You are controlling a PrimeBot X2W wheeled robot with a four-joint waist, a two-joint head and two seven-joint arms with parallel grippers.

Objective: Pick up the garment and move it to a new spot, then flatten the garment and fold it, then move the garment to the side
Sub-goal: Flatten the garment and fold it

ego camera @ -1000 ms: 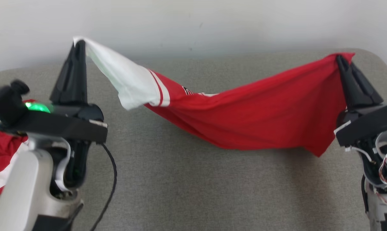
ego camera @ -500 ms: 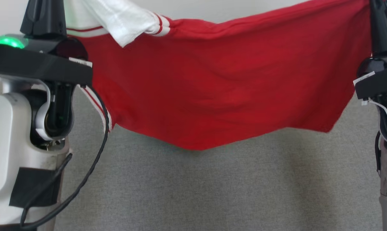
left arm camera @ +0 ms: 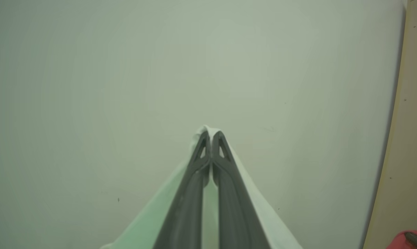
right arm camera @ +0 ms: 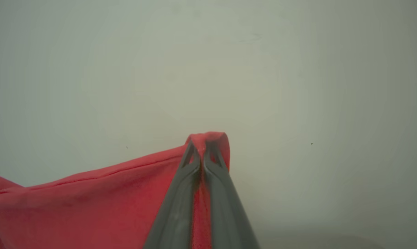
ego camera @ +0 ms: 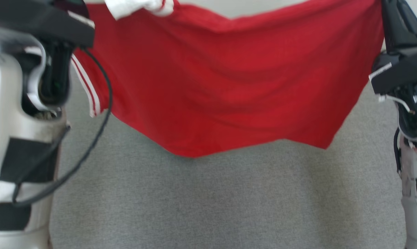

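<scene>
The garment (ego camera: pixel 225 83) is a red shirt with white sleeves and red-and-white striped trim. It hangs spread in the air between my two arms, its lower edge sagging above the grey table (ego camera: pixel 208 200). In the left wrist view my left gripper (left arm camera: pixel 211 136) is shut on a white part of the garment (left arm camera: pixel 260 207). In the right wrist view my right gripper (right arm camera: pixel 203 147) is shut on a red edge of the garment (right arm camera: pixel 90 204). My left gripper's fingertips lie above the top of the head view.
A pale wall (left arm camera: pixel 160 69) stands behind the raised grippers. My left forearm (ego camera: pixel 18 131) with its black cable (ego camera: pixel 101 114) fills the left edge of the head view, and my right wrist (ego camera: pixel 409 90) the right edge. Bare grey table lies below the garment.
Both grippers have gone up with the garment, lifting it off the table and stretching it into a hanging sheet. The head view has stayed still, with the arms now closer to it.
</scene>
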